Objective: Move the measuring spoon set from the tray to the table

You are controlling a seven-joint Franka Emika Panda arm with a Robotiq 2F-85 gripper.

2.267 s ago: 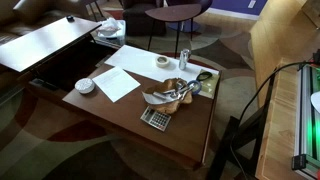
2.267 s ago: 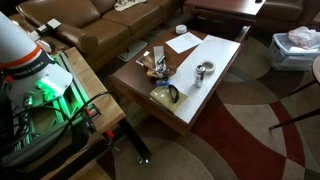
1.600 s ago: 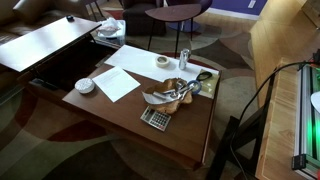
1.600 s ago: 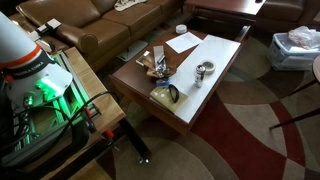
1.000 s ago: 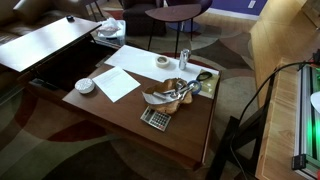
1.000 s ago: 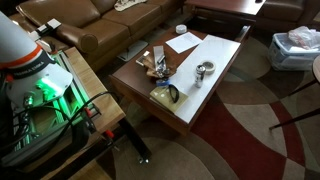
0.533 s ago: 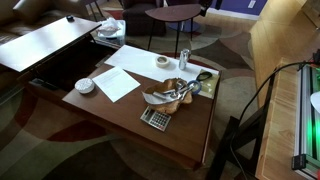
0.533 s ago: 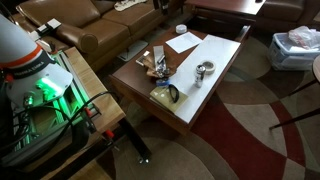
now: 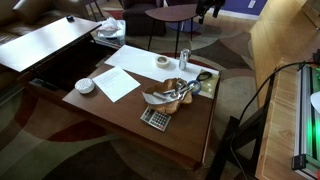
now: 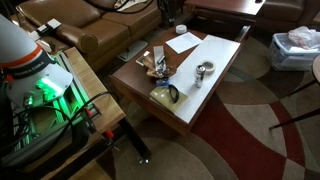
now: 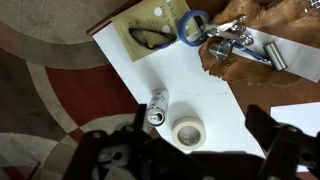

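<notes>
The measuring spoon set point(image 9: 177, 94) is a bunch of silvery spoons lying in the tan-brown tray point(image 9: 168, 87) on the dark brown table point(image 9: 130, 108). Both also show in an exterior view, the spoon set point(image 10: 158, 68) and the tray point(image 10: 150, 62). In the wrist view the spoon set point(image 11: 243, 45) lies in the tray point(image 11: 262, 17) at the top right. My gripper point(image 11: 205, 140) is open and empty, high above the table, over a tape roll point(image 11: 187, 131) and a small can point(image 11: 157, 108). It shows dark at the top edge of both exterior views point(image 9: 210, 8) point(image 10: 168, 12).
A keypad-like slab point(image 9: 155, 118) lies in front of the tray. A white bowl point(image 9: 85, 86) and paper sheet point(image 9: 118, 82) are on the table's other half. A blue ring point(image 11: 192, 27) and a yellowish pad point(image 11: 150, 30) lie beside the tray. A brown sofa point(image 10: 95, 25) stands behind.
My gripper has come into view at the top edge of both exterior views. Nothing on the table has moved.
</notes>
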